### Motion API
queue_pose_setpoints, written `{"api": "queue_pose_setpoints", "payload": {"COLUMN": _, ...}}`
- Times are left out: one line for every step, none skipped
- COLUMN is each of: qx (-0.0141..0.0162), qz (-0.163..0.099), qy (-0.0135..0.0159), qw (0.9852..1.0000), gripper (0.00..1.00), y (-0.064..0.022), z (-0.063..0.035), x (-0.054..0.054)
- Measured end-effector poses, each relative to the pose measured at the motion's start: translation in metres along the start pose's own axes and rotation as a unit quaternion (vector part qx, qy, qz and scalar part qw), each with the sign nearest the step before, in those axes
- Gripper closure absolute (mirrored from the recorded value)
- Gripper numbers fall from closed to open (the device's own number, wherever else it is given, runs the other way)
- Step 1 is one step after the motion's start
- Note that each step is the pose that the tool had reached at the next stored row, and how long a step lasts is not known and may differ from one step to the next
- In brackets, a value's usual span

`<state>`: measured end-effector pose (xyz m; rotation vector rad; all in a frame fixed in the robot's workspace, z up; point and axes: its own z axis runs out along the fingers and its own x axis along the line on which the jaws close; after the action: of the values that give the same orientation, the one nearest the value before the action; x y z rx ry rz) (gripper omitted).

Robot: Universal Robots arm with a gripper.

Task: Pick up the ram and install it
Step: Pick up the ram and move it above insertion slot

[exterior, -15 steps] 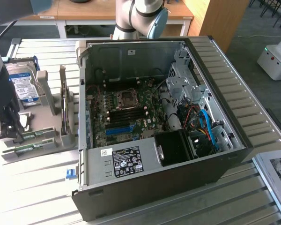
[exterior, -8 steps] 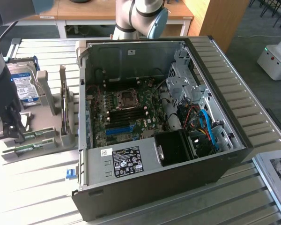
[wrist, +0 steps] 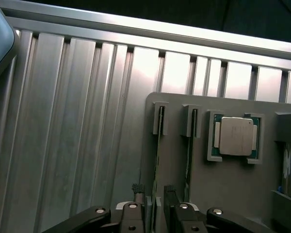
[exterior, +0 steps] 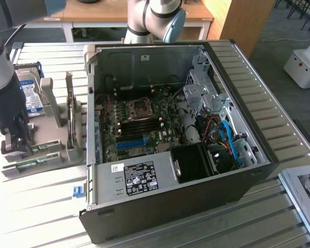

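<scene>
While the gripper (wrist: 154,191) sits released, fingers straddling the ram (wrist: 158,155) edge-up in its grey holder (wrist: 223,189) at the exterior view's left, nothing's held. Text on drive (exterior: 28,95) and PSU label (exterior: 139,178) unreadable.

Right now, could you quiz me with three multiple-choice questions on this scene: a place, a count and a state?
1. Where is the hand?
A) inside the computer case
B) over the grey holder
C) on the floor

2. How many ram sticks stand in the holder's slots?
A) two
B) four
C) none

3. How are the hand's fingers?
A) shut on a hard drive
B) shut on nothing
C) open

Answers:
1 B, the holder lies right below the fingers.
2 A, there are two slots with one stick in each.
3 C, they stand apart, one on either side of a stick.
</scene>
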<state>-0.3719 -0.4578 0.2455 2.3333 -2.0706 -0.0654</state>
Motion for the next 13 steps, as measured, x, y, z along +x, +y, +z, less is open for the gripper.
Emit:
{"api": "queue_pose_setpoints", "payload": {"qx": 0.0, "qz": 0.0, "qy": 0.0, "qw": 1.0, "gripper": 0.7, "y": -0.0014, "z": 0.0, "x": 0.0}}
{"api": "queue_pose_setpoints", "payload": {"qx": -0.0001, "qz": 0.0, "qy": 0.0, "qw": 1.0, "gripper": 0.7, "y": -0.0029, "z": -0.0001, "x": 0.0}}
{"api": "queue_pose_setpoints", "payload": {"qx": -0.0002, "qz": 0.0, "qy": 0.0, "qw": 1.0, "gripper": 0.7, "y": -0.0045, "z": -0.0002, "x": 0.001}}
{"api": "queue_pose_setpoints", "payload": {"qx": -0.0002, "qz": 0.0, "qy": 0.0, "qw": 1.0, "gripper": 0.7, "y": -0.0059, "z": -0.0003, "x": 0.001}}
{"api": "queue_pose_setpoints", "payload": {"qx": -0.0003, "qz": 0.0, "qy": 0.0, "qw": 1.0, "gripper": 0.7, "y": -0.0074, "z": -0.0003, "x": 0.001}}
{"api": "queue_pose_setpoints", "payload": {"qx": -0.0003, "qz": 0.0, "qy": 0.0, "qw": 1.0, "gripper": 0.7, "y": -0.0087, "z": -0.0004, "x": 0.001}}
{"api": "queue_pose_setpoints", "payload": {"qx": -0.0004, "qz": 0.0, "qy": 0.0, "qw": 1.0, "gripper": 0.7, "y": -0.0099, "z": -0.0005, "x": 0.002}}
{"api": "queue_pose_setpoints", "payload": {"qx": -0.0004, "qz": 0.0, "qy": -0.0001, "qw": 1.0, "gripper": 0.7, "y": -0.011, "z": -0.0005, "x": 0.002}}
{"api": "queue_pose_setpoints", "payload": {"qx": -0.0003, "qz": 0.0, "qy": -0.0001, "qw": 1.0, "gripper": 0.7, "y": -0.0119, "z": -0.0005, "x": 0.002}}
{"api": "queue_pose_setpoints", "payload": {"qx": -0.0003, "qz": 0.0, "qy": -0.0001, "qw": 1.0, "gripper": 0.7, "y": -0.0121, "z": -0.0005, "x": 0.002}}
{"api": "queue_pose_setpoints", "payload": {"qx": -0.0004, "qz": 0.0, "qy": 0.0, "qw": 1.0, "gripper": 0.7, "y": -0.0121, "z": -0.0005, "x": 0.002}}
{"api": "queue_pose_setpoints", "payload": {"qx": -0.0004, "qz": 0.0, "qy": 0.0, "qw": 1.0, "gripper": 0.7, "y": -0.0121, "z": -0.0005, "x": 0.002}}
{"api": "queue_pose_setpoints", "payload": {"qx": -0.0003, "qz": 0.0, "qy": -0.0001, "qw": 1.0, "gripper": 0.7, "y": -0.0121, "z": -0.0005, "x": 0.002}}
